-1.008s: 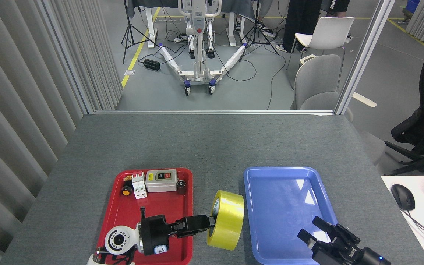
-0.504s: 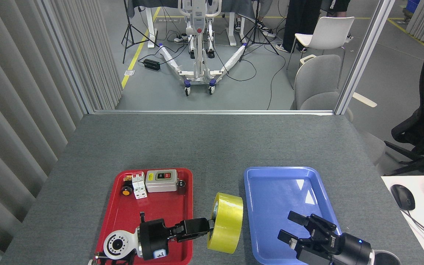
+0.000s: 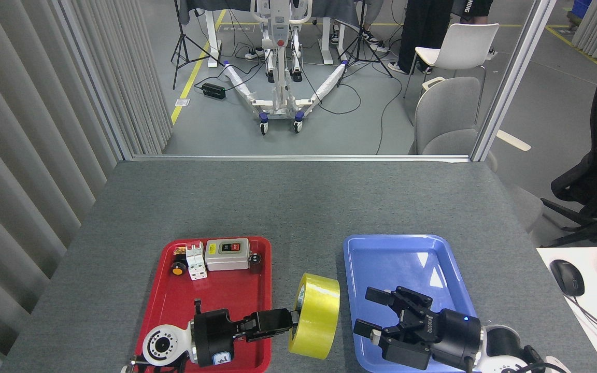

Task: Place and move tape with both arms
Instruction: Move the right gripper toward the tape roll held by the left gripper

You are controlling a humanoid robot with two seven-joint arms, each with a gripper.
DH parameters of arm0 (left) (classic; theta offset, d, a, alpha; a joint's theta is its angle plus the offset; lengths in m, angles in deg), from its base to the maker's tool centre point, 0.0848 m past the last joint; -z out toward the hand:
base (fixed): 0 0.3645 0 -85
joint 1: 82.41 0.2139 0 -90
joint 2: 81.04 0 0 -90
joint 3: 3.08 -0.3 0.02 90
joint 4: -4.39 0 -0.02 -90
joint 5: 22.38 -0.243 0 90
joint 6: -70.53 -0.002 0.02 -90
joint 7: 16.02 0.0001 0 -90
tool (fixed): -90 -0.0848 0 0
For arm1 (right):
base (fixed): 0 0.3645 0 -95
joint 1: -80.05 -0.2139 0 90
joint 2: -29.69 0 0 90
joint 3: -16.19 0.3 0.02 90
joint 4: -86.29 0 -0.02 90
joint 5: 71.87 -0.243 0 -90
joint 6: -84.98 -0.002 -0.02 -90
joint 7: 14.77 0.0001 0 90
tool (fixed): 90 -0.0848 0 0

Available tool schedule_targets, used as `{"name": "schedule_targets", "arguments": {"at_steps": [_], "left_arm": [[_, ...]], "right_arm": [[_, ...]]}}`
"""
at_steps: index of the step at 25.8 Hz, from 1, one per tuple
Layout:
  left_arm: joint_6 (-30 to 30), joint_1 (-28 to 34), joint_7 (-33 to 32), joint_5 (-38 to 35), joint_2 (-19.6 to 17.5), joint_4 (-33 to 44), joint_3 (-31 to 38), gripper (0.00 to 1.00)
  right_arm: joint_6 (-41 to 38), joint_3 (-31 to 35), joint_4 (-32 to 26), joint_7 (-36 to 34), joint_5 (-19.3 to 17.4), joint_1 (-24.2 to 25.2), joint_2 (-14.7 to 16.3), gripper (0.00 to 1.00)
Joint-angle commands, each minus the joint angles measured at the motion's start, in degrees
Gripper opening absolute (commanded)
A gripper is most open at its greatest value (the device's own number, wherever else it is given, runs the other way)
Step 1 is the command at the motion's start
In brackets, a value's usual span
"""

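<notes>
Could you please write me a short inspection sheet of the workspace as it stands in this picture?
Surface: grey table, with a red tray left and a blue tray right.
Job's things: yellow tape on edge between the trays, held by its left rim.
Clutter: grey switch box, white breaker and small parts at the red tray's far end.
Grippers: left gripper shut on the tape; right gripper open over the blue tray, facing the tape, apart from it.
Cables: loose black cables on the floor beyond the table.
Surroundings: wheeled stand, chairs, curtain, mouse on a side desk.
</notes>
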Motion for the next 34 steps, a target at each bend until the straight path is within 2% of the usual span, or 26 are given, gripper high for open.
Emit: {"name": "schedule_targets", "arguments": {"at_steps": [1,3,8,14,19,24,30,34], "left_arm": [[0.01,0.01,0.02,0.00,-0.25,-0.04,0.28,0.00],[0.01,0.01,0.02,0.00,-0.25,-0.04,0.72,0.00],[0.10,0.09,0.02,0.00,-0.78,-0.13,1.08,0.00],[0.27,0.09,0.02,0.00,-1.13,-0.57,1.34,0.00],[0.27,0.09,-0.24,0.00,-1.48,-1.01,1.95,0.00],[0.36,0.09,-1.03,1.58,-1.57,-1.01,2.57,0.00],[0.45,0.09,-1.29,1.67,-1.83,-1.62,3.01,0.00],[0.45,0.09,-1.29,1.67,-2.18,-1.71,3.10,0.00]], "right_arm": [[0.02,-1.54,0.79,0.07,0.44,-0.84,-1.86,1.00],[0.02,-1.63,1.14,0.07,1.14,-1.72,-3.36,1.00],[0.02,-1.63,3.60,0.07,5.71,-3.57,-6.61,1.00],[0.02,-1.63,5.63,-0.02,6.94,-4.45,-9.07,0.98],[0.02,-1.72,7.74,-0.02,8.44,-5.59,-11.44,0.93],[0.02,-3.48,7.91,-0.02,8.97,-7.08,-11.97,0.86],[0.02,-5.23,7.91,-0.19,9.76,-7.43,-13.29,0.71],[0.02,-6.03,8.88,-0.19,9.93,-8.14,-13.90,0.53]]}}
